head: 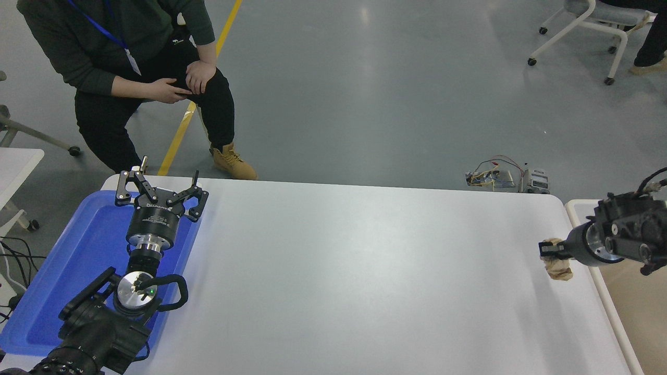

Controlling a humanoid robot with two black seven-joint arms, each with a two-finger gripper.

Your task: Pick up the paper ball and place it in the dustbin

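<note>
The right claw (pixel 548 251) comes in from the right edge and is clamped on the paper ball (pixel 557 267), a tan, wrinkled wad that hangs below the black fingertips. The ball is off the desk (pixel 354 271), above its right end and close to the desk's edge. Just beside it to the right is the dustbin (pixel 577 219), of which the thick off-white rim and part of a beige inner wall show; the rest runs out of the picture. The claw's round metal wrist sits over the bin's rim, while the ball itself is not yet over the opening.

Well apart, at the far left, the left claw (pixel 158 192) is parked with its fingers spread wide and holding nothing. It sits over a blue tray (pixel 78 260) that lies at the left end of the desk.

Beyond the desk's far edge, at the upper left, a person (pixel 130 67) in dark clothes and tan boots is seated with hands together on a knee. On the grey floor near the desk's far right corner lies a small bundle of wires and electronics (pixel 503 177).
</note>
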